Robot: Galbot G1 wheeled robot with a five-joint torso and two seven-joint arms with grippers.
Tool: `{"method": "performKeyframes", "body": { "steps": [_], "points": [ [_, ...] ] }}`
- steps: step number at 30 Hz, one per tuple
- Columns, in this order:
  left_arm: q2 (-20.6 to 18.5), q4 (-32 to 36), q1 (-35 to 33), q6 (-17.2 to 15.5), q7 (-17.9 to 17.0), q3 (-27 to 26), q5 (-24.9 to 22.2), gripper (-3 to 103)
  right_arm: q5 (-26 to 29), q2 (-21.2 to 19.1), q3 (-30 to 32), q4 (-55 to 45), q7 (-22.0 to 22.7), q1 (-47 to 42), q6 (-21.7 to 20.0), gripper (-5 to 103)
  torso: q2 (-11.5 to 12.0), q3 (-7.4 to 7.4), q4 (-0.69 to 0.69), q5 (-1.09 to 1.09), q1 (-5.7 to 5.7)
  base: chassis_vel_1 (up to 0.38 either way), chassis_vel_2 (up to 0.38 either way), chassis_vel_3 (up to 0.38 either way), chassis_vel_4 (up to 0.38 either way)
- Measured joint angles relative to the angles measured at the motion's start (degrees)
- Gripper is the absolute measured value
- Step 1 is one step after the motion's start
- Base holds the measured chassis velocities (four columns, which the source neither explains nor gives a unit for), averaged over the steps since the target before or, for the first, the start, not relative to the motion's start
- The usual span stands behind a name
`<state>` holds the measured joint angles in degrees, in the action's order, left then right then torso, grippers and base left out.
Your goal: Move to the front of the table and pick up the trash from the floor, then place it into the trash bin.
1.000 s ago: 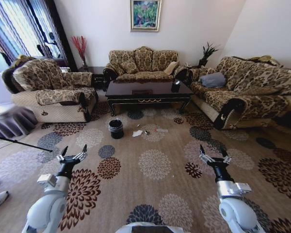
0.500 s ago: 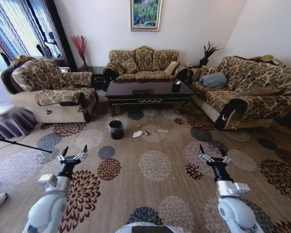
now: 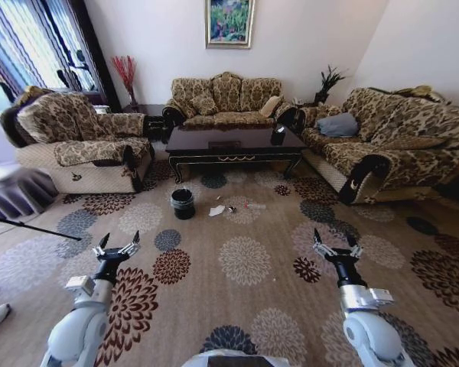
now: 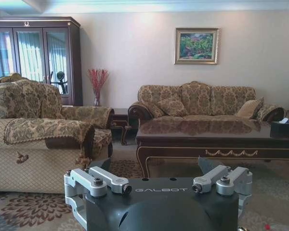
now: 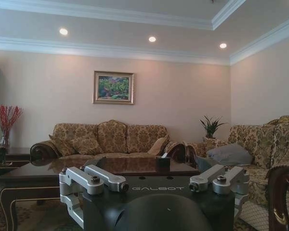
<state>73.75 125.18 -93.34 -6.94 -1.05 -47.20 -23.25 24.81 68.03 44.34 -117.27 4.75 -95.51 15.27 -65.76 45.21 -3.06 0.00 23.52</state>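
The trash (image 3: 231,206) lies on the patterned carpet (image 3: 245,260) in front of the table (image 3: 233,143), well ahead of me: a white tissue (image 3: 216,210) just beside the bin (image 3: 183,202), a small shiny wrapper (image 3: 231,208) at its right, a clear bottle (image 3: 254,205) further right. The finer scraps are too small to sort. The bin stands upright on the carpet, left of the litter and close to the table's front left leg, so the drop should be a short carry once a piece is in hand.

My left gripper (image 3: 116,248) and right gripper (image 3: 336,246) are both held high and forward over the carpet, fingers spread wide, nothing in either. I judge this a carry posture for driving: arms tucked in front, pincers ready, far from any reach. In the left wrist view the left gripper (image 4: 159,185) points at the table's (image 4: 216,142) gold-trimmed apron; in the right wrist view the right gripper (image 5: 155,185) faces the sofa (image 5: 113,139) behind it.

Surroundings: an armchair (image 3: 76,141) to the left, a long sofa (image 3: 390,134) to the right, a dark box (image 3: 278,136) on the tabletop. The carpet between me and the litter looks open. The approach step is not finished; no pickup has begun.
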Motion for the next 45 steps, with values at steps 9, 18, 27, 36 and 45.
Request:
{"method": "performKeyframes", "body": {
  "steps": [9, 18, 27, 36, 45],
  "points": [
    [-0.11, 1.05, -0.99, 0.08, 0.0, -0.29, 0.09, 100, -0.54, 0.66, -0.19, -0.14, -0.55, -0.7, 0.62, 100, 3.27, -1.77, 0.0, 0.0, -1.47, 0.0, 0.0, 0.0, 0.0],
    [-0.17, 1.9, -1.72, 0.31, 0.0, -0.55, 0.11, 100, -0.77, 0.85, -0.15, -0.62, -0.76, -1.26, 1.06, 100, 5.83, -3.17, 0.0, 0.0, -2.62, 0.013, -0.014, -0.014, 0.014],
    [0.09, 1.97, -2.12, 0.65, 0.02, -0.16, 0.58, 100, -1.03, 0.8, 0.13, -0.14, -0.84, -1.15, 2.22, 100, 7.71, -4.21, -0.01, 0.0, -3.51, 0.072, -0.073, -0.065, 0.06],
    [0.35, 0.75, -1.54, 0.08, -0.1, 1.01, 1.04, 100, -1.7, -1.14, 0.8, 0.53, -0.7, -0.19, 2.72, 100, 10.06, -5.47, 0.0, 0.01, -4.55, 0.0, 0.0, 0.0, 0.0],
    [-0.87, 0.04, -2.54, 0.87, -0.05, 1.42, 1.63, 100, -4.12, -2.24, 0.99, 1.89, -1.61, -3.23, 5.92, 100, 12.44, -6.79, 0.0, 0.01, -5.62, 0.0, 0.0, 0.0, 0.0]
  ]
}}
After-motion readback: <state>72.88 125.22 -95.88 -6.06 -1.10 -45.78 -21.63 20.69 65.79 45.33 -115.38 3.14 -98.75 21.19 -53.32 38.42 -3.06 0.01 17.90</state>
